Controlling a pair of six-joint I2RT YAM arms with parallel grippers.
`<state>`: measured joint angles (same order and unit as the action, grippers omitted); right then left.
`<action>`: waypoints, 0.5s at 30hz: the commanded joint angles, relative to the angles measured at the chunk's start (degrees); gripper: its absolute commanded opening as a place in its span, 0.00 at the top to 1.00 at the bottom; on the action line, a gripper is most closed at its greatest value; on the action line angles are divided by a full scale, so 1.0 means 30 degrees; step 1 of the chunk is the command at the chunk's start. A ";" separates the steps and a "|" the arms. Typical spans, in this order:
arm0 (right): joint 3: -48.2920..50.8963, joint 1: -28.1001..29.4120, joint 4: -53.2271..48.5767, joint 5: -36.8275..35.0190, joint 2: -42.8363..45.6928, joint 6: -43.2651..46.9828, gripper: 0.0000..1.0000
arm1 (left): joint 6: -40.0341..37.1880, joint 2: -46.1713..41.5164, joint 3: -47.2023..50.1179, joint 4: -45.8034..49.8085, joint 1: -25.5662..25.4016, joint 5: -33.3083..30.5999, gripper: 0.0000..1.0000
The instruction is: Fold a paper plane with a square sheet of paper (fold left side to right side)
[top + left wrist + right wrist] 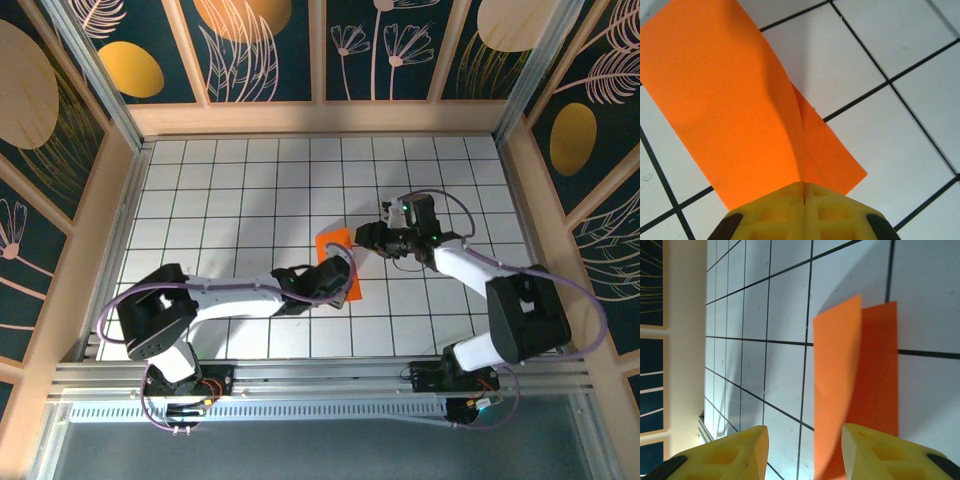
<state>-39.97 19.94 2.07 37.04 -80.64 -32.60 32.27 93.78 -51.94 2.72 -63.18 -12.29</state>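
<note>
Two grippers meet at one sheet near the middle of the table (pixel 220 190), slightly toward its near edge. The square sheet of paper (pixel 730 100) is bright orange and doubled over into a narrow strip. Its long axis runs from the table's centre toward the near edge.

The left gripper (pixel 804 192) is at the near end of the strip. Its yellow fingers (pixel 775 217) are pressed fully together and pinch the upper layer of the paper at the seam between them. That layer curves up off the table into the grip. The lower layer lies flat on the tiles beside it.

The right gripper (pixel 804 432) is just beside the far end of the strip. Its fingers (pixel 740 452) stand apart with a clear gap and hold nothing. In the right wrist view, the raised layer stands brighter than the shaded flat layer beside it.
</note>
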 commanded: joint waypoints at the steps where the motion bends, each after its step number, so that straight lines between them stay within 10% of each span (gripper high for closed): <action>1: 0.1082 -0.0073 -0.1817 -0.1005 0.1624 0.1156 0.60 | 0.1087 -0.0897 0.0896 -0.2242 0.0923 0.4090 1.00; 10: 0.4533 0.1362 -0.1574 -0.0363 0.4058 0.0585 1.00 | 0.3149 -0.0346 0.3214 -0.6176 0.3513 1.0385 1.00; 15: 0.4926 0.3286 -0.0621 -0.0836 0.2630 0.0213 1.00 | 0.3490 0.0218 0.3610 -0.7100 0.3998 1.1125 1.00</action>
<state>-25.30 27.57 -2.59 35.57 -70.70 -31.05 40.86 93.51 -41.93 -13.98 -51.75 16.40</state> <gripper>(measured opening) 0.054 0.048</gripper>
